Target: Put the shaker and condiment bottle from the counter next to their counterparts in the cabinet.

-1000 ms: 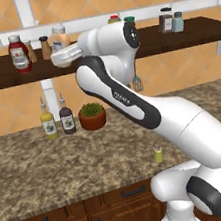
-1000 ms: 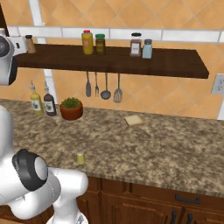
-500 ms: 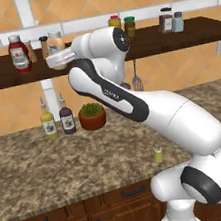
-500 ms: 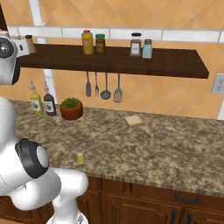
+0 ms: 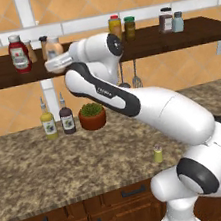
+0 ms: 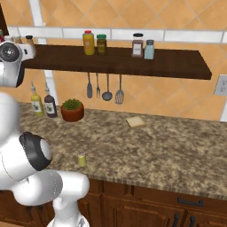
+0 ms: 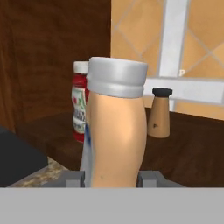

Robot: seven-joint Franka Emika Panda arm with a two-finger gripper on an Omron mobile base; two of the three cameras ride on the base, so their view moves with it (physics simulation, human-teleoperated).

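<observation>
Left base view: we see the gripper (image 5: 54, 64) at shelf height, clamped on the condiment bottle (image 5: 53, 49), ketchup bottle (image 5: 18, 54) just left.

Hand view: fingers (image 7: 74, 178) pinch the bottle's base; brown shaker (image 7: 159, 113) behind, right.

Right base view: the shaker (image 6: 82, 158) sits on the counter (image 6: 168, 153), far below.

condiment bottle (image 7: 116, 140): peach, white cap | ketchup bottle (image 7: 79, 111): red | shaker (image 5: 158, 153): yellow-green | cabinet (image 6: 177, 68): dark brown

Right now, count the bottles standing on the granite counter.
2: a slim yellow-filled bottle and a slim dark-filled bottle, side by side left of the terracotta plant pot. The white arm may hide more.
</observation>
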